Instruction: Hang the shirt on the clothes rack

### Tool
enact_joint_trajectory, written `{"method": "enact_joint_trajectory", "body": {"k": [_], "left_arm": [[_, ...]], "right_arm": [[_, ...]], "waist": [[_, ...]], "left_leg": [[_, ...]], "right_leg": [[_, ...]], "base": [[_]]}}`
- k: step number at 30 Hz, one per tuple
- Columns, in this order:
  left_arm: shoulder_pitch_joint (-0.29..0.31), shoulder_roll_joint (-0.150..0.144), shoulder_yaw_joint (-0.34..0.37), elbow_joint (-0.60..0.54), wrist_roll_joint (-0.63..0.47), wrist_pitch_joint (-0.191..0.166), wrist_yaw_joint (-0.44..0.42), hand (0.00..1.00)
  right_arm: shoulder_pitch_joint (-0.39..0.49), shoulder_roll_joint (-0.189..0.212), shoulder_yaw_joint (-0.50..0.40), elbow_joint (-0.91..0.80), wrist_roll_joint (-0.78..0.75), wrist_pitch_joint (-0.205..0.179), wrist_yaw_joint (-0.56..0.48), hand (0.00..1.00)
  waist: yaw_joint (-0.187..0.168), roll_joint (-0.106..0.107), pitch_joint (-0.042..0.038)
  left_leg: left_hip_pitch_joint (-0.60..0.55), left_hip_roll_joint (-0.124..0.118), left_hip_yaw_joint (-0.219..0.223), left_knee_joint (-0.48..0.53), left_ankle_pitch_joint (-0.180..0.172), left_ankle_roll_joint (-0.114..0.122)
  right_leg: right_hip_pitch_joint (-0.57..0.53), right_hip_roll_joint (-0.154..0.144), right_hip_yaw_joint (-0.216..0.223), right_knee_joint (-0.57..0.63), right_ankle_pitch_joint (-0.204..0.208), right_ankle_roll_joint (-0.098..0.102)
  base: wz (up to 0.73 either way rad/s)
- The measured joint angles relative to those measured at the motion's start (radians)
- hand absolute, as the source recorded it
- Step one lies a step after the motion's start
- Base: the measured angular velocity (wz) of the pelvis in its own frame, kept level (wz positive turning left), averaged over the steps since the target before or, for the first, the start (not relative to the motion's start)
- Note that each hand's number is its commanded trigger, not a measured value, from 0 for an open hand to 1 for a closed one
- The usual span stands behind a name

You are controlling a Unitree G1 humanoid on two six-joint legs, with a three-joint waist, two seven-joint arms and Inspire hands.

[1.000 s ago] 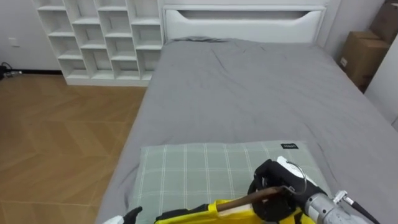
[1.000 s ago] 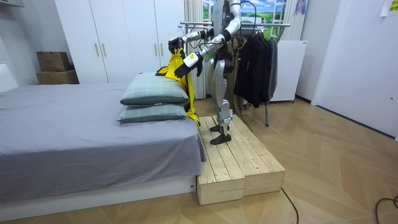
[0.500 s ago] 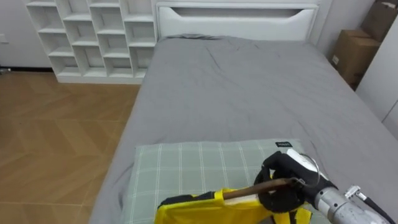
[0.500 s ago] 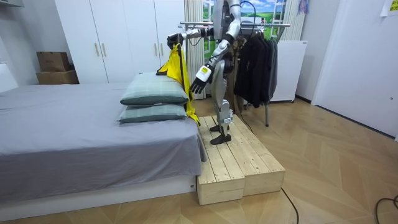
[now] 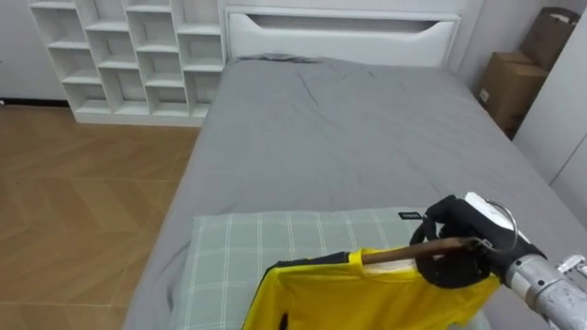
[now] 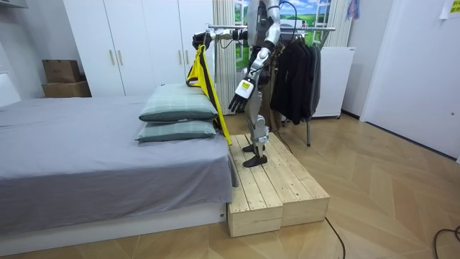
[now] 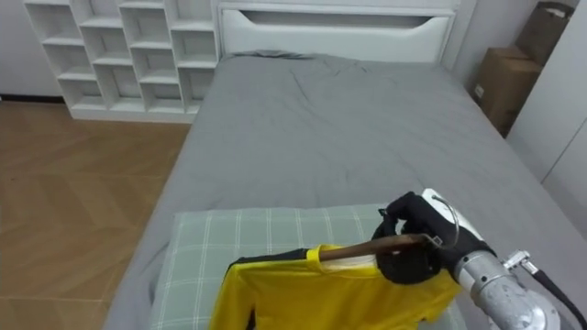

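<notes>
Clutching wooden hanger (image 5: 404, 252) bearing yellow shirt (image 5: 367, 298) — right robot hand (image 5: 456, 264), above checked pillow (image 5: 229, 257) on bed (image 5: 348, 137).

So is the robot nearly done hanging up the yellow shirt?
About halfway. Done: the yellow shirt is already on its wooden hanger. In hand: the right hand grips the hanger and holds it up over the checked pillow, while the left hand hangs open at its side. Left: the rail with dark clothes stands behind the robot, and the shirt is not on it yet.
</notes>
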Motion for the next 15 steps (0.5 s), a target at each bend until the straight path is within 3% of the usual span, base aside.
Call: {"method": "enact_joint_trajectory", "body": {"k": [4, 15], "left_arm": [[0.004, 0.000, 0.030, 0.039, -0.009, 0.018, -0.018, 0.00], [0.055, 0.003, 0.035, 0.045, -0.067, 0.058, -0.032, 0.00]], "right_arm": [[0.002, 0.000, -0.035, -0.017, -0.036, 0.016, 0.000, 1.00], [0.020, 0.000, -0.063, -0.091, -0.083, 0.054, -0.006, 1.00]], "waist": [[0.001, -0.012, -0.0061], [0.004, -0.006, -0.0091]], "left_leg": [[-0.003, 0.000, 0.002, 0.000, -0.001, 0.001], [-0.007, 0.011, 0.029, 0.001, -0.006, 0.002]], "right_leg": [[-0.005, 0.000, 0.005, 0.000, 0.000, 0.000], [-0.020, -0.001, 0.015, 0.002, 0.000, 0.000]], "base": [[-0.02], [-0.05]]}}
